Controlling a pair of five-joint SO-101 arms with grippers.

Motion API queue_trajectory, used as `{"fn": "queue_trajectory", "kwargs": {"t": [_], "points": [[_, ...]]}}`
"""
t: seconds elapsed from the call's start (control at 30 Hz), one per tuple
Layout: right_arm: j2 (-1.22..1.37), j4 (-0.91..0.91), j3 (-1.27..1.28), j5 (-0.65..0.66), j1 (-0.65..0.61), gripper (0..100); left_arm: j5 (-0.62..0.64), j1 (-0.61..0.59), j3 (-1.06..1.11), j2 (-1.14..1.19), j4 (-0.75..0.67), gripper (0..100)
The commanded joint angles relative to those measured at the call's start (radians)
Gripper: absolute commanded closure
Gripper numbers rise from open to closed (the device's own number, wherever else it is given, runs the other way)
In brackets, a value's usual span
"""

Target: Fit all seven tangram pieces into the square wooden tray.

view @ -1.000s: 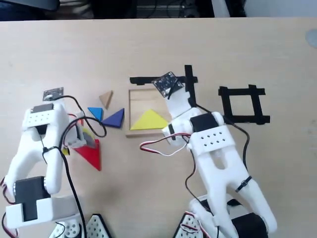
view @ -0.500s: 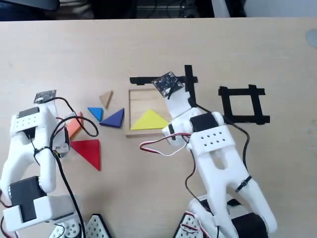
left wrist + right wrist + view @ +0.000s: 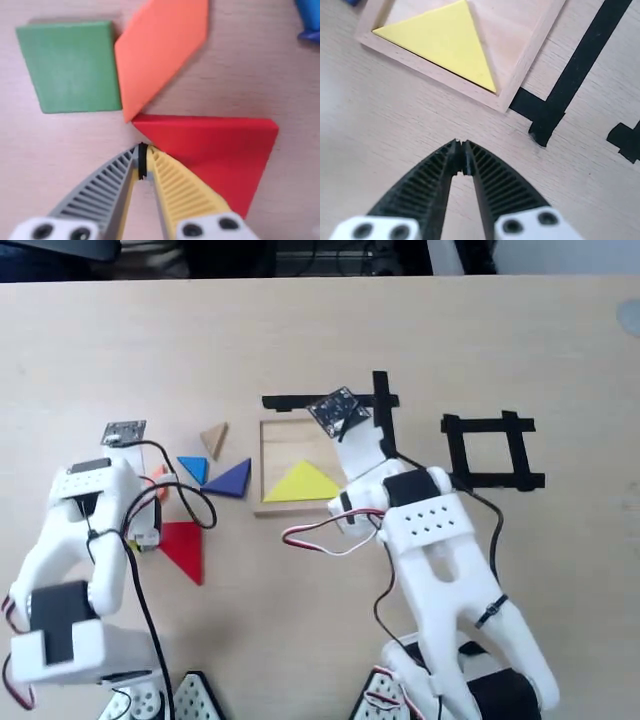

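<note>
Well, left end effector (image 3: 142, 162) sat clenched, empty, at the red triangle (image 3: 220, 150); right end effector (image 3: 460, 150) clenched near the tray (image 3: 531, 52).

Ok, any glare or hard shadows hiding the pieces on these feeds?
High view: even light on the table, no glare, only soft shadows beside the arms. Left wrist view: a darker band on the red triangle beside the left gripper, likely its shadow; green square evenly lit. Right wrist view: yellow triangle evenly lit, no glare.
</note>
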Motion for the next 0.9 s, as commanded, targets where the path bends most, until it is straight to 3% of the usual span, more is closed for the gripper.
{"fn": "queue_trajectory", "kwargs": {"t": [0.0, 0.27, 0.57, 0.77, 0.87], "points": [[-0.027, -0.015, -0.007, 0.000, -0.018, 98.7, 0.000, 0.024, -0.142, 0.146, 0.078, 97], [-0.027, -0.015, -0.007, 0.000, -0.018, 98.7, 0.002, 0.062, -0.455, 0.331, 0.143, 97], [-0.027, -0.041, 0.012, 0.002, -0.018, 98.7, 0.002, 0.315, -0.498, 0.371, 0.146, 97], [-0.027, -0.041, 0.012, 0.002, -0.017, 98.7, 0.000, 0.326, -0.527, 0.367, 0.147, 97], [-0.027, -0.041, 0.010, 0.002, -0.014, 98.7, -0.023, 0.271, -0.647, 0.350, 0.264, 97]]}}
